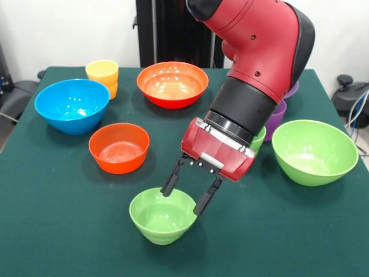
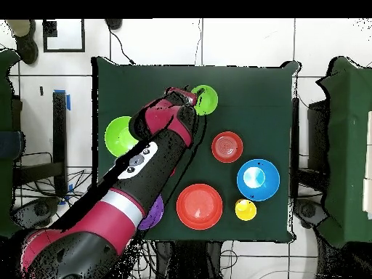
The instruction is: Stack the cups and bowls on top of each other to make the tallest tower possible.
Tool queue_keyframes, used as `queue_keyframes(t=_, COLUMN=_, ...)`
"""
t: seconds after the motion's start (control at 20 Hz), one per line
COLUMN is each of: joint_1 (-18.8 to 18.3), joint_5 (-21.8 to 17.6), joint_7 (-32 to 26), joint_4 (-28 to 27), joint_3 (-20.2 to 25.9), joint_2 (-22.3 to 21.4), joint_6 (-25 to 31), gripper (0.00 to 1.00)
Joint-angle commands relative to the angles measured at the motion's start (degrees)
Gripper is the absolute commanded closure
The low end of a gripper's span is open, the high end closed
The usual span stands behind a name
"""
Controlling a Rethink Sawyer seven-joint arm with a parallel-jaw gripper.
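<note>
Gripper (image 1: 191, 197) spread open, straddled rim of small green bowl (image 1: 162, 217); pickup step, next needed closing on rim.

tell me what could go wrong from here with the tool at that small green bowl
The tool stands open with its fingers at the far rim of the small green bowl; a glossy curved rim may slip or tip the bowl as it closes. The bowl sits near the table's front edge, so a push could send it off.
</note>
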Motion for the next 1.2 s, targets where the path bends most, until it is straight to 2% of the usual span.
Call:
queue_keyframes(t=0.05, joint_1=0.7, joint_5=-3.3, joint_7=2.4, joint_4=2.0, joint_3=7.3, joint_2=-0.3, joint_6=3.2, gripper=0.0)
queue_keyframes(t=0.3, joint_1=0.8, joint_5=-2.3, joint_7=2.1, joint_4=-1.0, joint_3=6.5, joint_2=0.8, joint_6=5.7, gripper=0.0)
queue_keyframes(t=0.35, joint_1=0.8, joint_5=-1.8, joint_7=2.5, joint_4=-2.3, joint_3=6.2, joint_2=2.3, joint_6=5.8, gripper=0.0)
queue_keyframes(t=0.75, joint_1=1.5, joint_5=-1.8, joint_7=2.7, joint_4=-2.2, joint_3=5.7, joint_2=3.3, joint_6=7.1, gripper=0.0)
queue_keyframes(t=0.9, joint_1=1.5, joint_5=-2.2, joint_7=1.9, joint_4=-0.2, joint_3=7.6, joint_2=1.1, joint_6=8.2, gripper=0.0)
queue_keyframes(t=1.2, joint_1=0.1, joint_5=-4.6, joint_7=-0.5, joint_4=7.8, joint_3=16.1, joint_2=-6.7, joint_6=5.9, gripper=0.0)
